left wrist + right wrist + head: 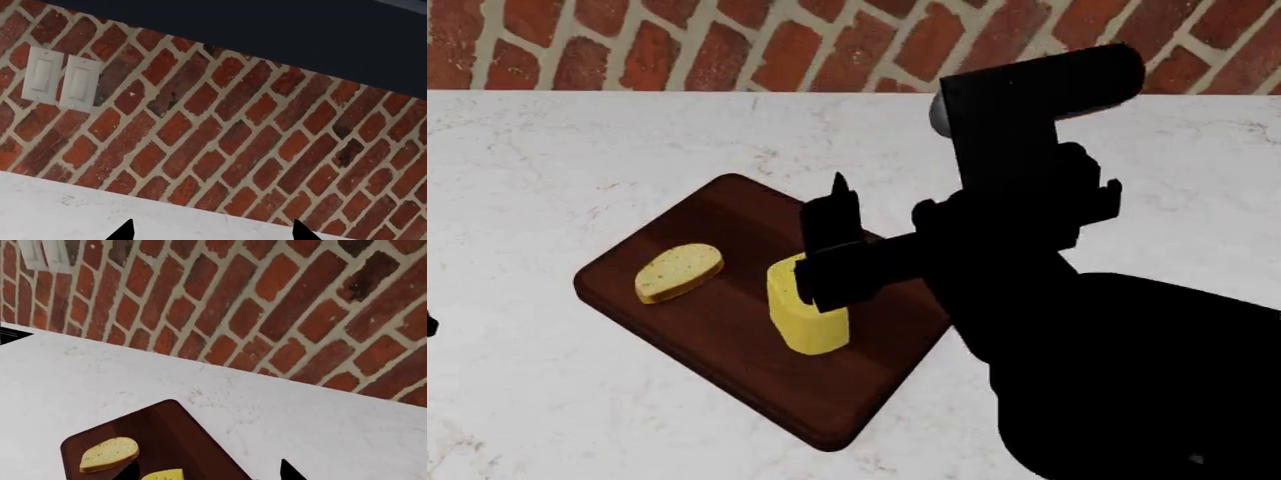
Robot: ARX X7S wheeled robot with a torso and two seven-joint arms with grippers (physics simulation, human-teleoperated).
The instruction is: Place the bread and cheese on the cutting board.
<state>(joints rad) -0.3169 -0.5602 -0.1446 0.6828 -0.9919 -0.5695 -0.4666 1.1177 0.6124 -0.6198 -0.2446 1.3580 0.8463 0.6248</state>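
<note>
The cheese (pixel 807 318) is seen directly beneath the right gripper (pixel 827 245), jaws parted, on the cutting board (pixel 694 330), beside the bread (pixel 678 272).

From my right wrist I see the cutting board (pixel 167 435) lying on the white marbled counter (pixel 300 420), with a red brick wall (pixel 267 300) behind it. The bread (pixel 109 453) lies flat on the board. The cheese (pixel 162 475) shows only its top edge, between my two dark fingertips (pixel 288 471), which stand apart.
</note>
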